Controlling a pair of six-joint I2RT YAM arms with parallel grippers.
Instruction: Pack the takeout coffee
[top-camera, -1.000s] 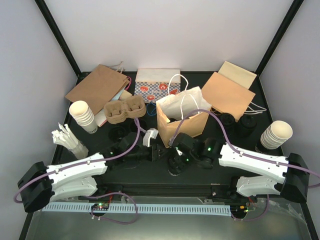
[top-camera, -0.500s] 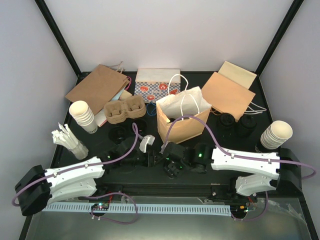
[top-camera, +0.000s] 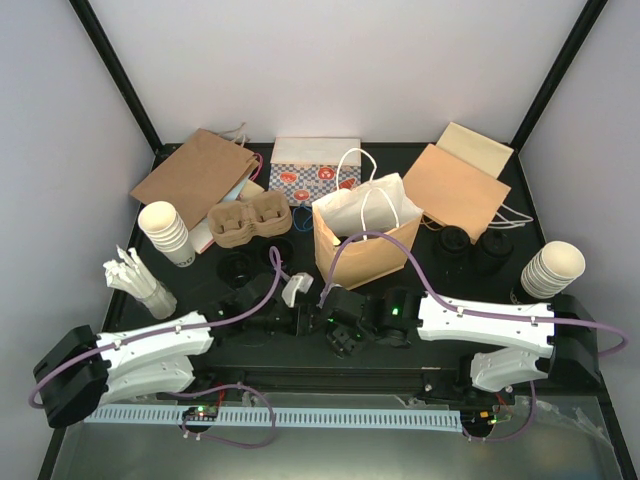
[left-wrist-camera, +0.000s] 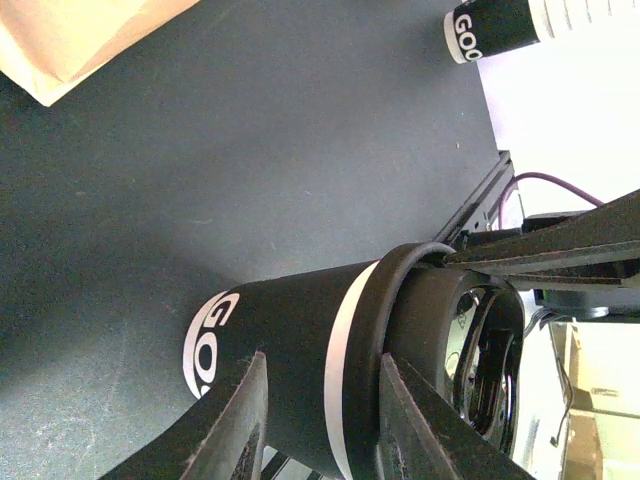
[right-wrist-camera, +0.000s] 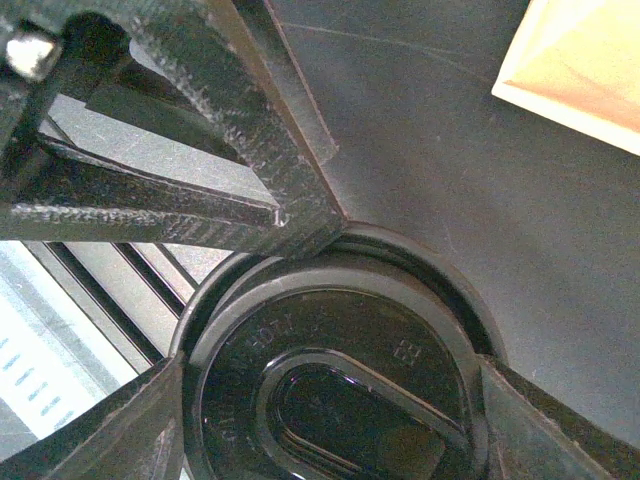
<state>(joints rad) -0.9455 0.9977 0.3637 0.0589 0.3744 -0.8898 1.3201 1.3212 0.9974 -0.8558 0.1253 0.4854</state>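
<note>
The right gripper (right-wrist-camera: 330, 400) has slid leftward, clasping the lid (right-wrist-camera: 340, 400). The left gripper (left-wrist-camera: 320, 420) presses against the rim of the takeout coffee's lid: capping is probably underway.

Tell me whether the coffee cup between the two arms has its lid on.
Lid on. The right wrist view looks down on the black lid seated across the cup's top; the left wrist view shows it capping the black cup.
</note>
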